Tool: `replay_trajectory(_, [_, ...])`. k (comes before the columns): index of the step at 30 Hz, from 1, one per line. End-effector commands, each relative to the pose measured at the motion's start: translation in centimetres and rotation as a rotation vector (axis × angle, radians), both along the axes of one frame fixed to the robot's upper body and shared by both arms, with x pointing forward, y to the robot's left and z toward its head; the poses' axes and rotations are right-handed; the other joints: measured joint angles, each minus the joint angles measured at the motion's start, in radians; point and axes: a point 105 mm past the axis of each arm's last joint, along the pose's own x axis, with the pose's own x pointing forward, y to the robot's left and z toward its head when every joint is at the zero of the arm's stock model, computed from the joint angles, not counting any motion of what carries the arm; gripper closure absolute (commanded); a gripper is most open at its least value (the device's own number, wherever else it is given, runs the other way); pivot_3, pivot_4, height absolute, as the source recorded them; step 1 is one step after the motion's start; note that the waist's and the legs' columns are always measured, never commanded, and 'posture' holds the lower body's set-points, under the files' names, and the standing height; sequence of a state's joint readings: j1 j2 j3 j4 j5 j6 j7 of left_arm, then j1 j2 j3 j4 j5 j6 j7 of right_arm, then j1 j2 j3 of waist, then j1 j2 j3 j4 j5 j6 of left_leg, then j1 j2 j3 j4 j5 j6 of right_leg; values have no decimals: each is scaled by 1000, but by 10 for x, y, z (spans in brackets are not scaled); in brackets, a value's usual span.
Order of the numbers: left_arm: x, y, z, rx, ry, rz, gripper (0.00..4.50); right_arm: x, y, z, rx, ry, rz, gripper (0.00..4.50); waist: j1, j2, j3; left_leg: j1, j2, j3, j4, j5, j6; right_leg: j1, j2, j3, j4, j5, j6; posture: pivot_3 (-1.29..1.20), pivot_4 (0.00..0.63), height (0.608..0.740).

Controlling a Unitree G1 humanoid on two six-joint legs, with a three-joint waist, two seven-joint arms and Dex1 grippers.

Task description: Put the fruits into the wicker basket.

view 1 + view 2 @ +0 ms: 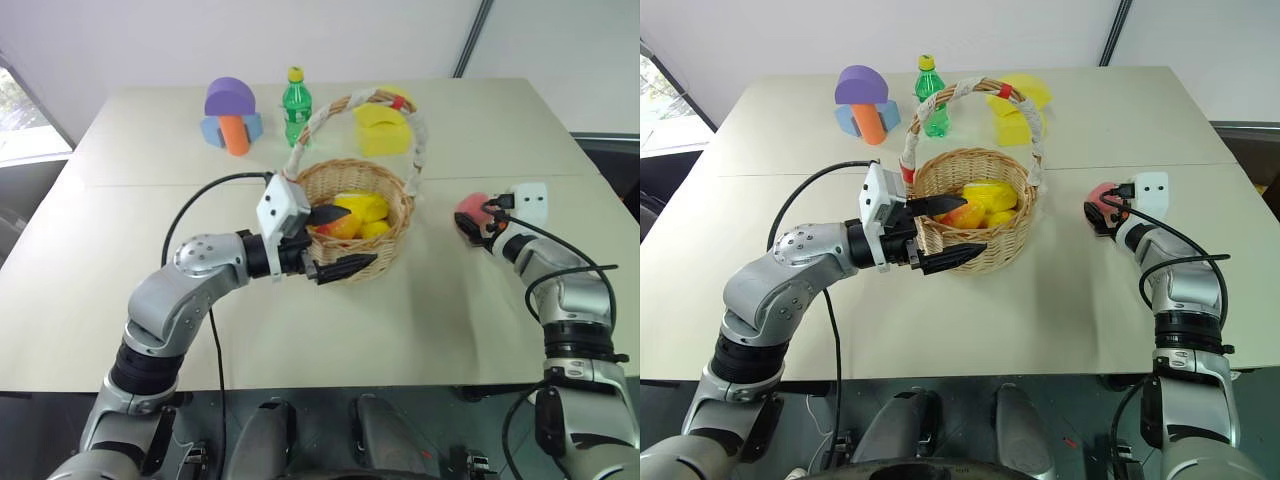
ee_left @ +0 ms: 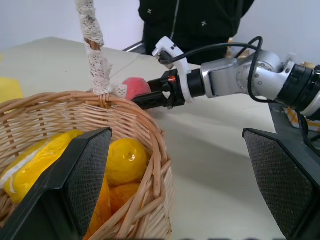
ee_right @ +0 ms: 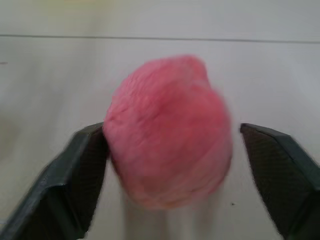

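The wicker basket point(image 1: 348, 170) stands mid-table with its arched handle point(image 1: 322, 116) up. Inside lie yellow and orange fruits point(image 1: 361, 210), seen close up as a lemon-like piece point(image 2: 125, 160) and a banana-like piece point(image 2: 37, 165). My left gripper point(image 1: 340, 240) is open at the basket's near left rim, one finger over the inside and one outside the front wall. To the right of the basket a round pink peach point(image 1: 468, 207) rests on the table. My right gripper point(image 3: 172, 131) is open and straddles this peach point(image 3: 167, 132); one finger touches it, the other stands apart.
At the table's back stand a green bottle point(image 1: 296, 105), purple, blue and orange foam blocks point(image 1: 232, 115) and yellow foam blocks point(image 1: 383, 128). A person in dark clothing point(image 2: 195, 20) stands beyond the table's right side. Bare tabletop point(image 1: 420, 320) lies between basket and front edge.
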State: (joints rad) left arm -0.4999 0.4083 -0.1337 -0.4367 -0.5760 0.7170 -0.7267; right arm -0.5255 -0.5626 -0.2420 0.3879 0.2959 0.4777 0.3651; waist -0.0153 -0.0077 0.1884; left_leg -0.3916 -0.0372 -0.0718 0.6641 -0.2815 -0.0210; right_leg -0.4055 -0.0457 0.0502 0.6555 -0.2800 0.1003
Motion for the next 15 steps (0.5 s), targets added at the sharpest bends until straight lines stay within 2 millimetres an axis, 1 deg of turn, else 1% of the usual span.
replay_trajectory(1, [-5,0,7,-10,-38,-4,0,3,-1,16,-14,-74,4,2223,0,0,0,0,0,0,0,0,0,0,0,0,0,0,0,0,150,740])
replay_trajectory(2, [-4,2,7,-13,-40,1,0,2,-1,21,-24,-93,10,2395,0,0,0,0,0,0,0,0,0,0,0,0,0,0,0,0,150,740])
replay_trajectory(5, [-1,11,9,-35,-41,29,0,-6,2,38,-108,-144,55,2445,0,0,0,0,0,0,0,0,0,0,0,0,0,0,0,0,150,740])
replay_trajectory(8, [5,31,6,-54,-19,92,0,-27,21,57,-254,-201,219,2445,1,0,0,0,0,0,0,0,0,-1,0,0,0,0,0,0,150,740])
replay_trajectory(10, [8,45,3,-58,-6,131,0,-46,40,70,-306,-245,357,2445,1,0,0,0,0,0,0,0,0,-1,-1,0,0,0,0,0,150,740])
replay_trajectory(11, [10,59,-2,-51,8,163,0,-64,62,84,-302,-285,493,2445,-2,0,0,0,1,0,-1,0,1,-1,-1,0,0,0,0,0,150,740])
replay_trajectory(12, [11,68,-6,-45,16,183,0,-78,77,91,-299,-306,590,2445,-4,1,0,0,1,0,-1,0,1,0,0,0,-1,0,0,0,150,740])
replay_trajectory(13, [11,77,-8,-40,24,197,0,-91,97,100,-268,-324,688,2445,-6,1,0,0,1,0,-1,0,1,-1,0,0,-1,0,0,0,150,740])
replay_trajectory(14, [11,83,-11,-31,28,202,0,-100,117,105,-242,-339,773,2445,-9,1,0,1,2,0,-1,0,1,0,0,0,0,0,0,0,150,740])
replay_trajectory(15, [10,86,-11,-27,28,200,0,-104,128,107,-225,-343,813,2445,-9,1,0,1,3,0,-1,0,1,0,1,0,0,0,0,0,150,740])
